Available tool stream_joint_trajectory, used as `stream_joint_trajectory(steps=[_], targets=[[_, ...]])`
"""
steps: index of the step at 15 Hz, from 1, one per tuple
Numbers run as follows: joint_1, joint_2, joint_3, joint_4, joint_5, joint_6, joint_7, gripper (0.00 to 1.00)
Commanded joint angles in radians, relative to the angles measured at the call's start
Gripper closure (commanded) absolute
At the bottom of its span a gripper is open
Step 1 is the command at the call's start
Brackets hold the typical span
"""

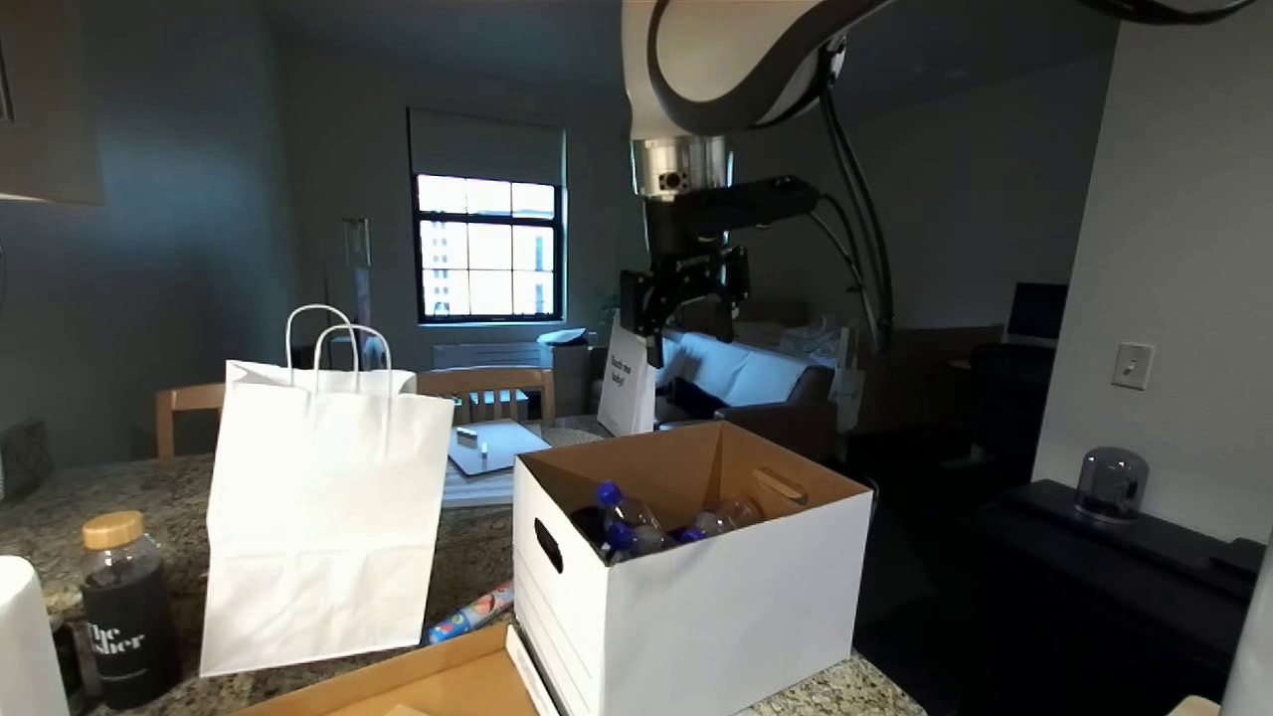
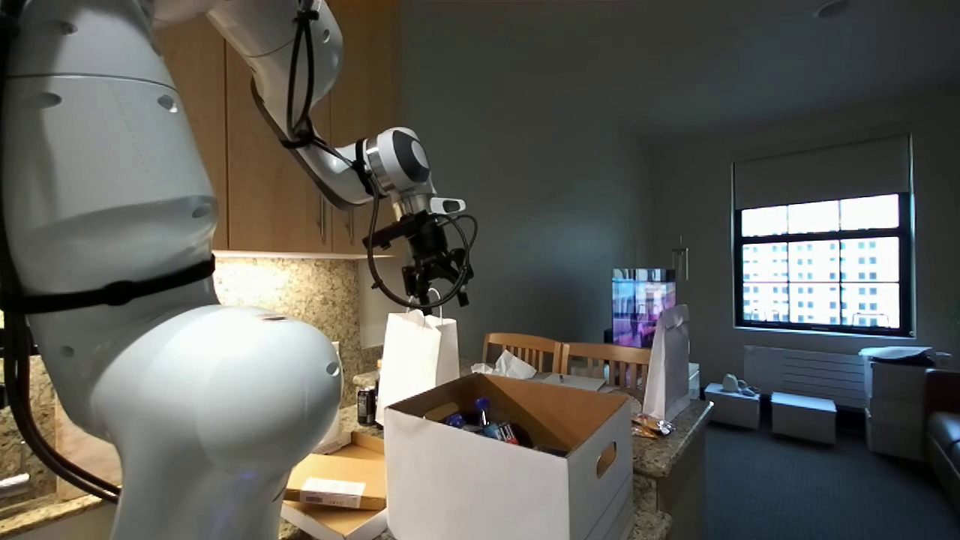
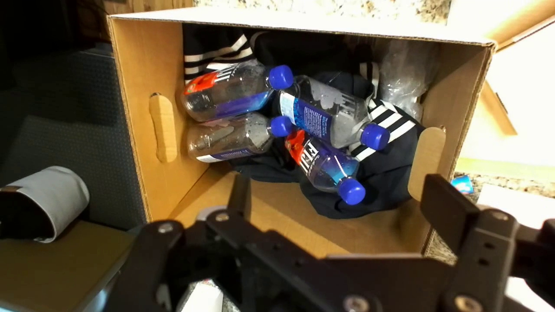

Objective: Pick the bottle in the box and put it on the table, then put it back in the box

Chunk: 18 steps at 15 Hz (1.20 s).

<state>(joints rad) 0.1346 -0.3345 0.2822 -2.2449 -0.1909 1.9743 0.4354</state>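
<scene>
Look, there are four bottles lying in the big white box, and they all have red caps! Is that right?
Not quite: the caps are blue, not red, as the wrist view shows. The rest is right: four bottles lie in the big white box, and every one has a cap on.

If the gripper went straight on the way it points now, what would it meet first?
Probably the FIJI bottle lying closest to the fingers in the wrist view, inside the box; depth is unclear, so the dark cloth beside it might come first.
</scene>
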Motion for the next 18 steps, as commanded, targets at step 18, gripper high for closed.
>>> stream_joint_trajectory(steps=[18], targets=[[-0.01,0.328,-0.06,0.149,-0.001,0.112,0.165,0.0]])
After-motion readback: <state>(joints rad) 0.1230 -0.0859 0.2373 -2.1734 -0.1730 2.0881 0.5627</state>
